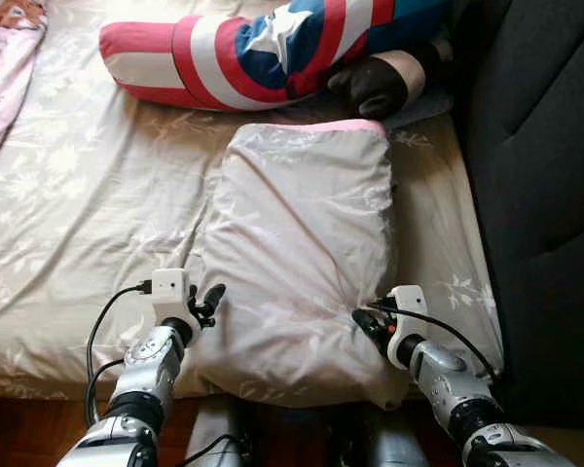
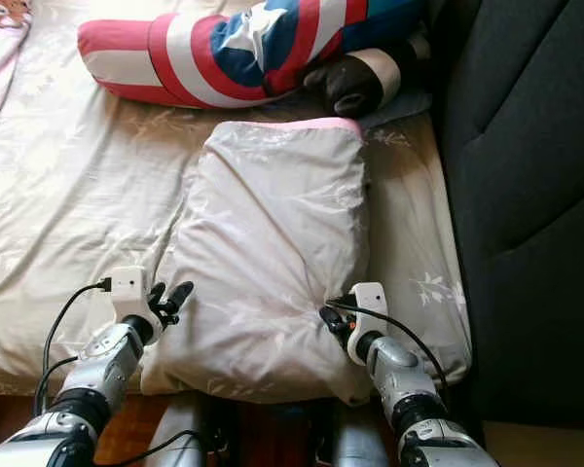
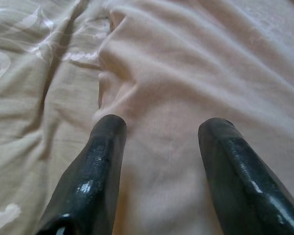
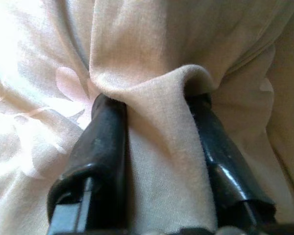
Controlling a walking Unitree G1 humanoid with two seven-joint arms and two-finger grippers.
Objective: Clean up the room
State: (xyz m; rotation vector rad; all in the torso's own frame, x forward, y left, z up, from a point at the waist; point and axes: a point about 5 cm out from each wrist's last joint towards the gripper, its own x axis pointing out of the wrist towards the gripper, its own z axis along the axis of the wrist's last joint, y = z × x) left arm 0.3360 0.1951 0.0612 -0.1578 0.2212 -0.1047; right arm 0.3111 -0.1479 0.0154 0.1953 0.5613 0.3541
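Two end effectors met the pillow [image 1: 297, 253] on the bed [image 1: 78, 195]: the right end effector [image 4: 157, 105] pinched a fold of its cover; the left end effector [image 3: 161, 129] rested spread apart at its edge.

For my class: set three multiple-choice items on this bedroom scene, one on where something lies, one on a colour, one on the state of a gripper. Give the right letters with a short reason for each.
1. Where does the pillow lie?
A. on the floor
B. on the bed, near the headboard
C. on a chair

2. What colour is the trim on the pillow's far edge?
A. green
B. black
C. pink

3. What is the right gripper doing?
A. pinching a fold of the pillow's fabric
B. hanging open in the air
C. holding a cup

Answers:
1. B, it rests on the sheet beside the dark headboard.
2. C, a pink strip shows along that edge.
3. A, the right wrist view shows cloth bunched between its fingers, while the left gripper is open over the pillow's other edge.
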